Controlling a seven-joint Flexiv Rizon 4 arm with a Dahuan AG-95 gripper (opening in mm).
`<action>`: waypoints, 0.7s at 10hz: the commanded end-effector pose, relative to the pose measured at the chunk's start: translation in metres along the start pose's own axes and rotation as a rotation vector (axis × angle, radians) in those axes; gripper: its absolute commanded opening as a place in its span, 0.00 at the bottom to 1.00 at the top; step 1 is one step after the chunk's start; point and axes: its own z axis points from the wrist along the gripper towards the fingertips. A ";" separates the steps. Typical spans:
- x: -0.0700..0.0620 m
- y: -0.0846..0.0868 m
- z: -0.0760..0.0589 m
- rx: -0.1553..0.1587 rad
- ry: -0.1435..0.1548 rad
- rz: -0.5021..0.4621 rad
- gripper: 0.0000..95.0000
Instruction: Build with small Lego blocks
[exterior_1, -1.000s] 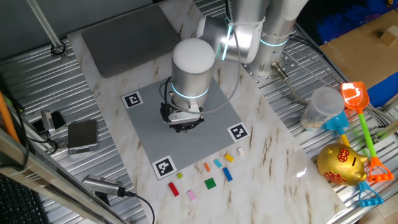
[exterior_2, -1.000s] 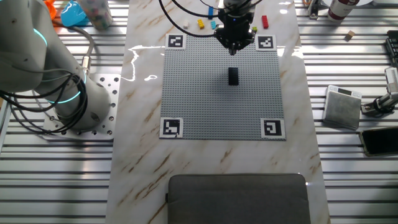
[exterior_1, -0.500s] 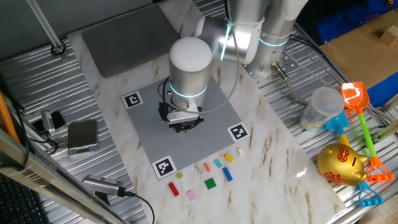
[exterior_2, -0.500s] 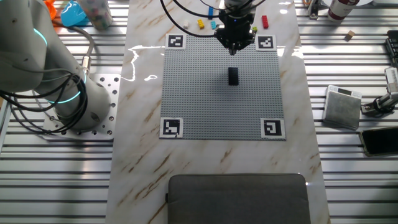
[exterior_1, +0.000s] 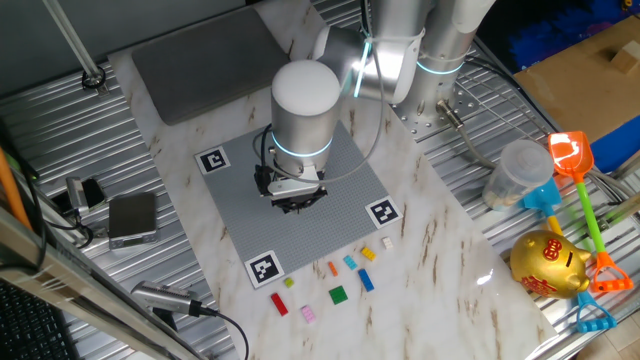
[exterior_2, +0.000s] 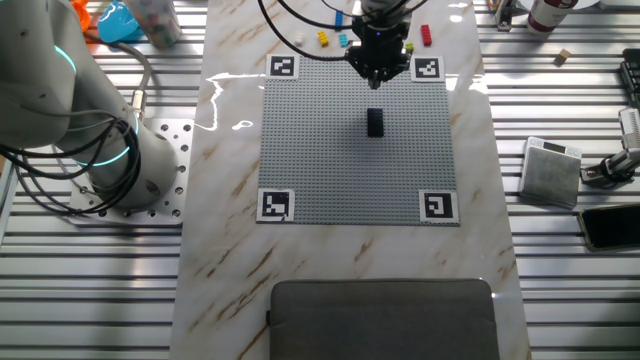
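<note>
A black brick (exterior_2: 375, 122) stands alone on the grey studded plate (exterior_2: 330, 170), a little past its middle. My gripper (exterior_2: 377, 78) hangs over the plate's far edge, apart from the black brick. Its fingertips come together in a point with nothing visible between them. In the one fixed view the gripper (exterior_1: 297, 203) sits under the arm's white wrist, which hides the black brick. Loose small bricks lie on the marble beyond the plate: red (exterior_1: 279, 304), pink (exterior_1: 308, 314), green (exterior_1: 338, 294), orange (exterior_1: 332, 268), blue (exterior_1: 366, 281) and yellow (exterior_1: 368, 253).
A grey pad (exterior_2: 380, 318) lies at the table's near end. A grey box (exterior_2: 549, 172) sits on the metal slats to the right. A toy spade (exterior_1: 572, 160), a gold piggy bank (exterior_1: 548, 264) and a clear cup (exterior_1: 515, 172) stand beside the table. The robot base (exterior_2: 80, 130) is at the left.
The gripper has not moved. The bricks have not moved.
</note>
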 end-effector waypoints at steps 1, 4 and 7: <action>0.000 0.000 0.000 0.001 0.001 0.000 0.00; 0.000 0.000 0.000 -0.001 0.000 -0.002 0.00; 0.000 0.000 0.000 0.000 0.004 -0.010 0.00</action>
